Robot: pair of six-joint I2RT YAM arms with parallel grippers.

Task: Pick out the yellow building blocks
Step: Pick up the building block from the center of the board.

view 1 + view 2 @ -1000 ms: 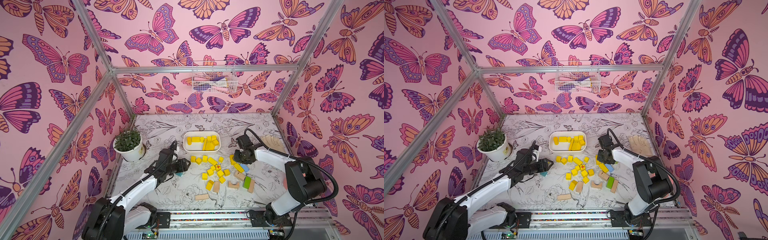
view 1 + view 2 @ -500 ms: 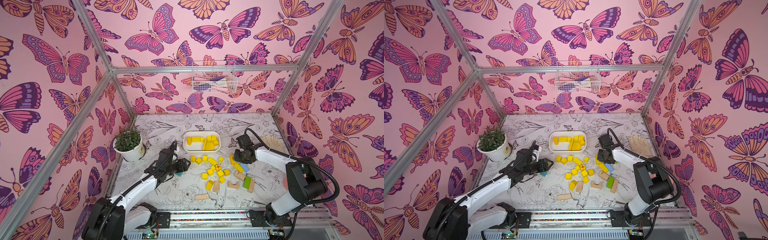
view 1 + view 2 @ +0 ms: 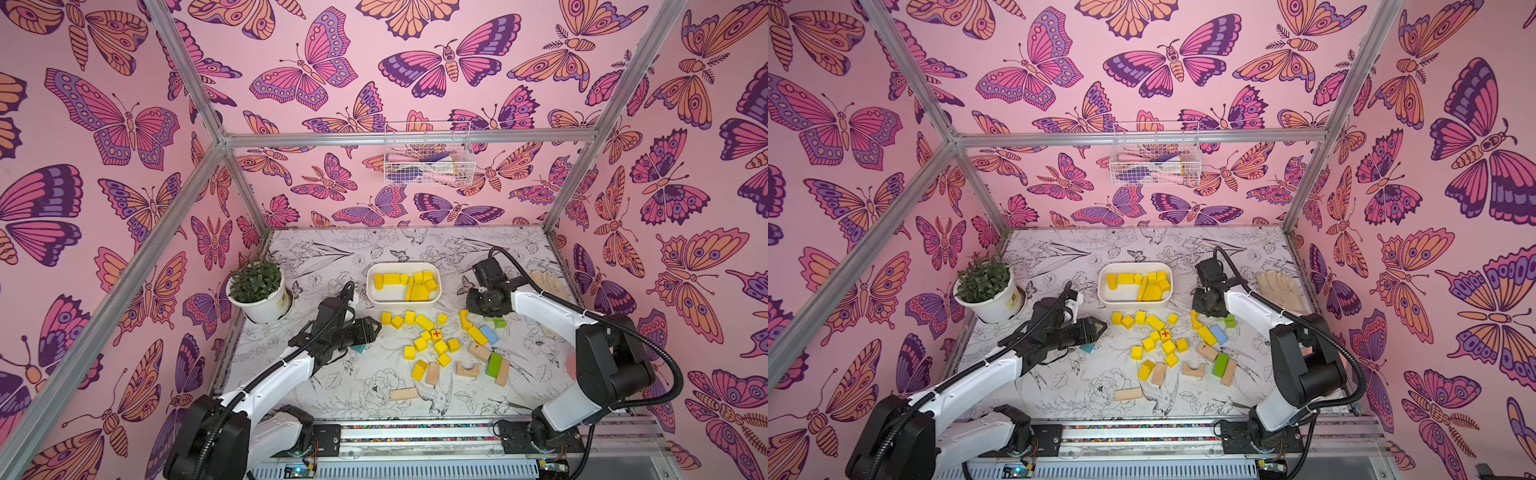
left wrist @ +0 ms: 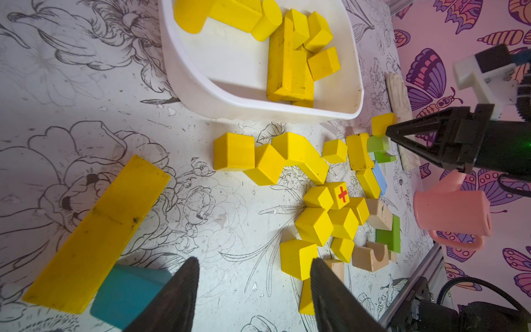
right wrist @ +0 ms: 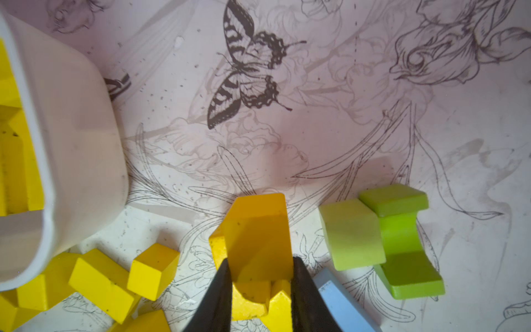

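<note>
Right end effector narrow — clamped on yellow block beside 2 green blocks. Left end effector half-spread, empty, above worktop near teal block. Other yellow blocks — some in white tub, rest loose.

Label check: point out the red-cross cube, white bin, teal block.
red-cross cube (image 3: 436,333), in a top view, on its cross face
white bin (image 3: 395,304), in a top view, on its near wall
teal block (image 4: 129,287), left wrist view, on its top face
</note>
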